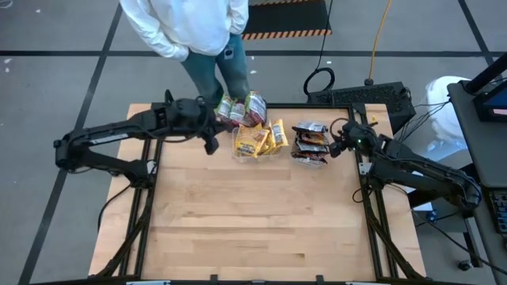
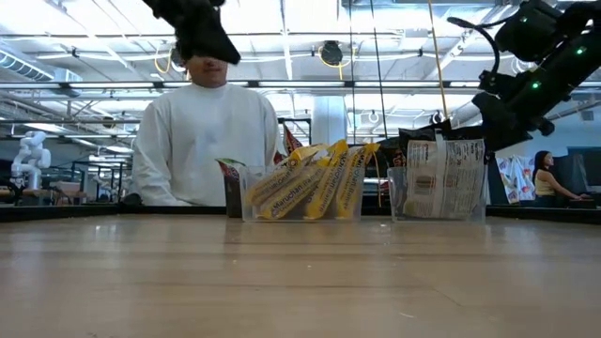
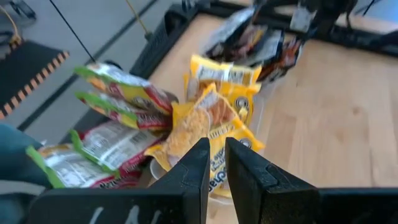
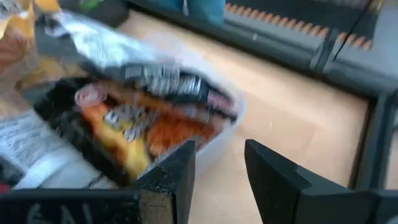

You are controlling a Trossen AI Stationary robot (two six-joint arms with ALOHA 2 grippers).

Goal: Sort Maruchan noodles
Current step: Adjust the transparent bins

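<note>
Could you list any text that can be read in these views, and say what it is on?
"Maruchan", partly legible: on the yellow packets in the middle tub, low view.
Back-panel print on the dark packets: too small to read.
Green-edged packets: print blurred, unreadable.
Nothing else is legible.

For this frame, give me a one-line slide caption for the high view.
Noodle packets grouped by color along the table's far edge: green-edged, yellow, dark; a person stands behind.

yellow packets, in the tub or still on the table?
In. The yellow packets stand leaning inside the middle clear tub, tops poking above its rim; none lie on the table.
</note>
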